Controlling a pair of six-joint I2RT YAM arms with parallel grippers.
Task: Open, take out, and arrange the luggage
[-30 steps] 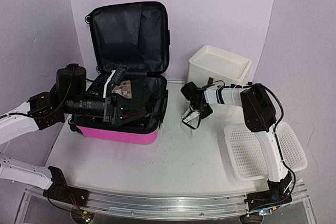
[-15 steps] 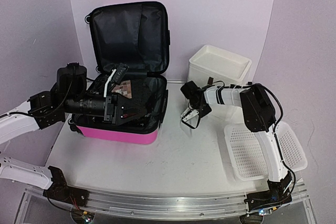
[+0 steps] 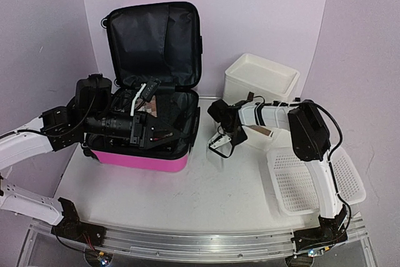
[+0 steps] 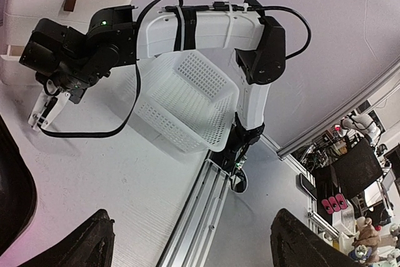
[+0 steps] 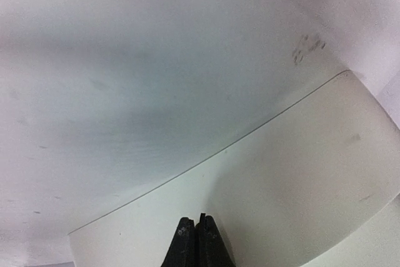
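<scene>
No lettering, label, brand or number is legible in any view.

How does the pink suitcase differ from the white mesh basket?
The suitcase is hot pink with solid walls and black lining; the mesh basket is white and perforated. The suitcase has a hinged lid, standing open; the basket has none. Both rest on the table.

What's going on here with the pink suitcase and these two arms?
Two robot arms are unpacking a small pink suitcase. It already lies open, its lid standing upright at the back. The left gripper reaches over the lower half with its fingers spread wide and nothing between them. The right gripper is shut on the lower white drawer, pulling it open just right of the case. A white basket sits on the right.
</scene>
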